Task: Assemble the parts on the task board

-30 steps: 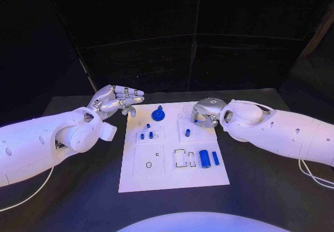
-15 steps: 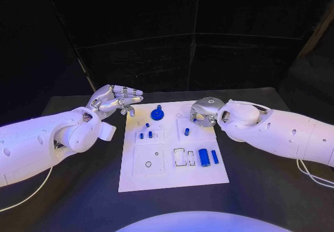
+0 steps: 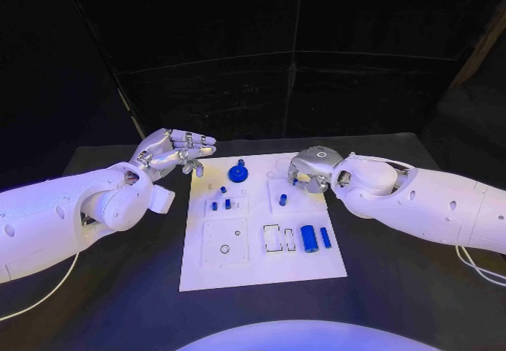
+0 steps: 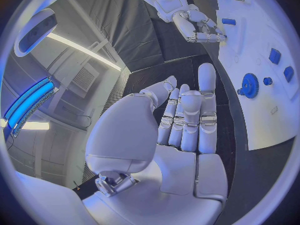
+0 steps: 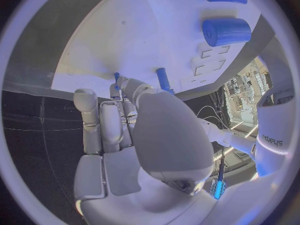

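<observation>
The white task board (image 3: 264, 227) lies in the middle of the black table (image 3: 401, 292). The left hand (image 3: 174, 152) floats by its far left corner — fingers together, holding nothing. The right hand (image 3: 311, 170) reaches down at the far right corner; its fingers (image 5: 125, 87) hover by a small blue peg (image 5: 117, 76). A blue gear (image 3: 239, 174) sits between the hands.

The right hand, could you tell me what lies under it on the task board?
The right hand hovers over the task board's far right corner, fingers curled down. A small blue peg stands by the fingertips. What the palm covers is hidden.
</observation>
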### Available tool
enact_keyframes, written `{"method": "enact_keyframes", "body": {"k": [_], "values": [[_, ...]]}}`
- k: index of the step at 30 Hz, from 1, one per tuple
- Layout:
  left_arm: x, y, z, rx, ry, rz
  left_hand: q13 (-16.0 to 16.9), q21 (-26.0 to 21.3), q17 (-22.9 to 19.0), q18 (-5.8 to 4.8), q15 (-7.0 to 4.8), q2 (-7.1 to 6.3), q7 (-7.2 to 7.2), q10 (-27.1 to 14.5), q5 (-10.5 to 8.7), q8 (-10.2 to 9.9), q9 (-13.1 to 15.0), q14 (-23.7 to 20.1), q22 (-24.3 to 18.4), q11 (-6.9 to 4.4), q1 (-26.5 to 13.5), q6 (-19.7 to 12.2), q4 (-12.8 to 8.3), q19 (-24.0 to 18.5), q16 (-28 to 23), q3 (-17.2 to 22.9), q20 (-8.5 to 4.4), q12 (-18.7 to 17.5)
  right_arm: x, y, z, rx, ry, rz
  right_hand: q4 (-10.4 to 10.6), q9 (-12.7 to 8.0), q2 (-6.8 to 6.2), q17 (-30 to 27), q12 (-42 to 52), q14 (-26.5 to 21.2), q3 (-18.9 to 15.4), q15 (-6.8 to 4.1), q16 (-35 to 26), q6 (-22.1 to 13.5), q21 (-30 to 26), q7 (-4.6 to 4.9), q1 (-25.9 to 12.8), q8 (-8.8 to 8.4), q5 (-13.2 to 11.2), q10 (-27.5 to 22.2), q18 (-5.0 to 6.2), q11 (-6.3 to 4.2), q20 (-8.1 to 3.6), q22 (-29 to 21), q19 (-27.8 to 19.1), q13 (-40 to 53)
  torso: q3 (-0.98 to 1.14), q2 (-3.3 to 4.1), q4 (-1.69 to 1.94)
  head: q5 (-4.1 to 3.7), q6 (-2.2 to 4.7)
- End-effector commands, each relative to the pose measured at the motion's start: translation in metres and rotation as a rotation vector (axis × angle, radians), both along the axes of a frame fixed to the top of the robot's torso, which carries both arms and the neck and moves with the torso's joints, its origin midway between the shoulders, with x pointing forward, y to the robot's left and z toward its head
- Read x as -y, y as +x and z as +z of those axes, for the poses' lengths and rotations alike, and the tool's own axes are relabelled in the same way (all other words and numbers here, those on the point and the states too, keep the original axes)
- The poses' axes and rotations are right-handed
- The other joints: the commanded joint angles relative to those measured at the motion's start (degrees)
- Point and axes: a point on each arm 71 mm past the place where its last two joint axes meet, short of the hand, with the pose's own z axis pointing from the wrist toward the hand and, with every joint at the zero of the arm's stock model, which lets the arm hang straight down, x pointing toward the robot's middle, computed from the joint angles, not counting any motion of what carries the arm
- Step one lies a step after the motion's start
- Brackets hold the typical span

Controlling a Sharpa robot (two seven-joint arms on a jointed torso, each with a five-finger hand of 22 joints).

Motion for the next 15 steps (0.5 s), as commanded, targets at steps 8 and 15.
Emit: {"method": "enact_keyframes", "body": {"k": [8,15], "values": [[-0.001,0.001,0.001,0.003,-0.01,-0.007,0.0,-0.2,-0.1,0.69,0.05,0.4,0.3,0.0,0.11,0.1,-0.1,-0.5,-0.1,0.37,-0.3,-0.2,-0.1,-0.3,-0.4,-0.3,-0.08,0.4,0.0,-0.011,0.014,0.083,0.079,0.014,-0.7,-0.1,-0.02,-0.1,-0.1,2.9,0.2,-0.47,0.4,0.3,0.5,0.05,-0.1,-0.25,-0.1,0.8,-0.42,-0.45,0.01,0.3,0.3,0.1,0.01,0.0,-0.01,0.0,-0.01],[-0.002,0.001,0.001,0.003,-0.009,-0.003,-0.1,-0.2,-0.2,0.69,0.07,0.37,0.34,-0.1,0.11,0.1,-0.1,-0.6,-0.1,0.41,-0.3,-0.3,-0.2,-0.3,-0.4,-0.3,-0.06,0.4,-0.001,-0.026,0.024,0.077,0.138,0.028,-0.9,-0.1,-0.13,0.0,-0.1,2.9,0.4,-0.46,0.5,0.3,0.7,0.07,-0.2,-0.3,-0.1,0.8,-0.45,-0.43,0.02,0.5,0.3,0.1,-0.04,-0.03,0.0,0.32,-0.13]]}}
